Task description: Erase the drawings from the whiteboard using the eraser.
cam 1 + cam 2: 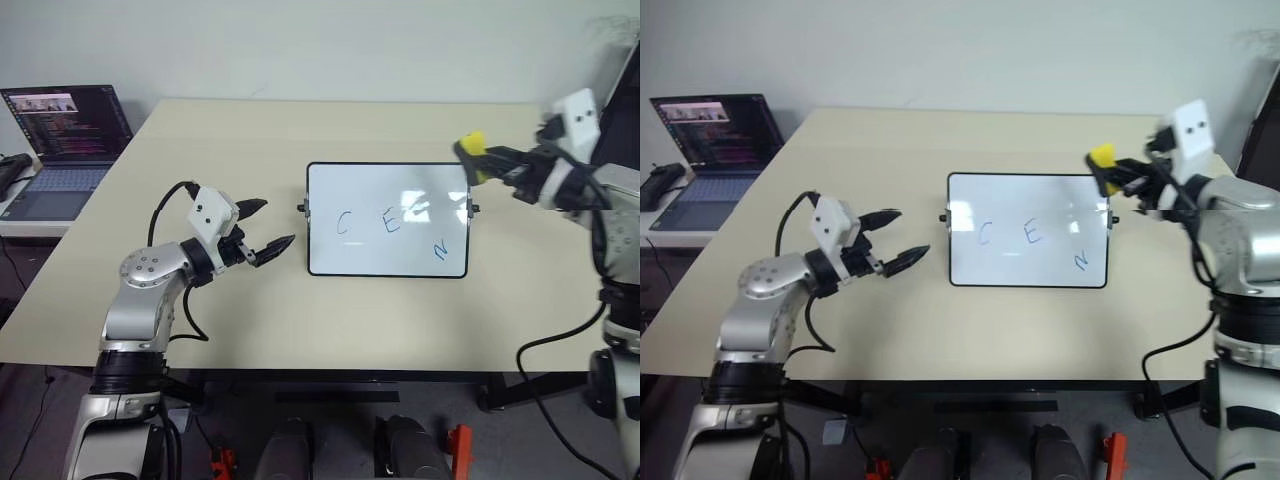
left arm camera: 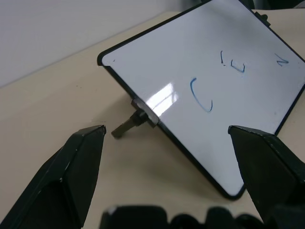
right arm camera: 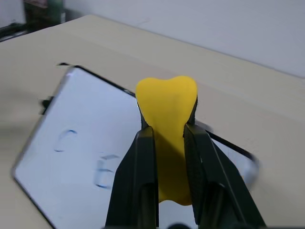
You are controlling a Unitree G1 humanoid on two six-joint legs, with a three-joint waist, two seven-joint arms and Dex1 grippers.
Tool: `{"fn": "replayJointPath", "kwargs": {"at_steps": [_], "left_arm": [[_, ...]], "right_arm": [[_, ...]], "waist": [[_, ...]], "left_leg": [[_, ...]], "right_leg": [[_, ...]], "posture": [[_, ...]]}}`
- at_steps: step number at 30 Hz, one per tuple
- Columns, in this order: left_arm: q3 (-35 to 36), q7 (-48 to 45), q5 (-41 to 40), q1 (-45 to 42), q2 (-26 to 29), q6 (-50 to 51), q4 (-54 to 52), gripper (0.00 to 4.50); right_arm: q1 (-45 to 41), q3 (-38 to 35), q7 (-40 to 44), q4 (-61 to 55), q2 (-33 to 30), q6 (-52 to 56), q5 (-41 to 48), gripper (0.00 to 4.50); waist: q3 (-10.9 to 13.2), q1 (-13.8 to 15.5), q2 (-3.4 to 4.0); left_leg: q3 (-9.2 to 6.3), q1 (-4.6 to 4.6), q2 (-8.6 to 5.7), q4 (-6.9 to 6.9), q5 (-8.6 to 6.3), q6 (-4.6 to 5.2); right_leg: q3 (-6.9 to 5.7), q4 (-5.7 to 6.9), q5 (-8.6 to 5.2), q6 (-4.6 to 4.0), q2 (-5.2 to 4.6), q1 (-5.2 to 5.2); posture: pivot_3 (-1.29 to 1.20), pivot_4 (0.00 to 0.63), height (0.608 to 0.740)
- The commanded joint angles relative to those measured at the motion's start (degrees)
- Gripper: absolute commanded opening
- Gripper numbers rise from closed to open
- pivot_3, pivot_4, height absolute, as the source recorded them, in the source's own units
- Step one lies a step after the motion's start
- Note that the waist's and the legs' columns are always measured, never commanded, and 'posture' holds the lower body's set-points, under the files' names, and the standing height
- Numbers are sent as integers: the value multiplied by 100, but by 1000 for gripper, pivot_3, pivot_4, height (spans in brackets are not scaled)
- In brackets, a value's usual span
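Eraser (image 3: 166,138) foam looks soft and light, and is seen pinched and bulging between the closed fingers of the right hand (image 1: 492,162), held above the whiteboard's (image 1: 387,220) right edge. The left hand (image 1: 268,226) is held wide open and empty just beside the board's left edge. Drawings (image 1: 391,224) are left unwiped on the glossy, probably slippery board propped at a tilt on the worktop (image 1: 250,130).
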Motion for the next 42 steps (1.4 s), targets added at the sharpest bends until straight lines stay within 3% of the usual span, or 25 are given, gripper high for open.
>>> {"fn": "replayJointPath", "kwargs": {"at_steps": [1,8,17,34,42], "left_arm": [[16,-104,-84,106,177,-41,-463,4500],[-304,-159,61,150,215,-94,-599,4500],[-556,-129,165,56,143,-135,-488,4500],[-531,-70,96,-34,52,-91,-475,4500],[-544,-56,106,-49,34,-118,-452,4500]], "right_arm": [[-283,561,-36,-471,300,-83,-40,411],[-450,2035,-178,25,830,-1072,-1130,358],[-1102,3076,-595,1096,1643,-1425,-2446,357],[-1429,3265,-252,2270,1823,-1967,-3501,347],[-931,3849,120,2314,2012,-1952,-3911,336]], "waist": [[0,7,-1],[-1,5,-3],[-1,-30,-3],[-1,-20,-3],[-9,-34,-14]], "left_leg": [[0,-5,1,0,0,0],[-6,-69,-5,14,1,0],[-2,-79,-10,14,1,0],[-2,-76,-12,19,1,0],[-2,-56,-10,24,3,-1]], "right_leg": [[0,0,1,-1,-1,-6],[-6,18,5,-3,-3,-75],[-6,30,12,-14,13,-98],[-7,45,13,-15,14,-98],[-4,81,6,-26,18,-95]], "posture": [[0,150,740],[0,150,740],[0,150,740],[0,150,740],[0,150,740]]}}
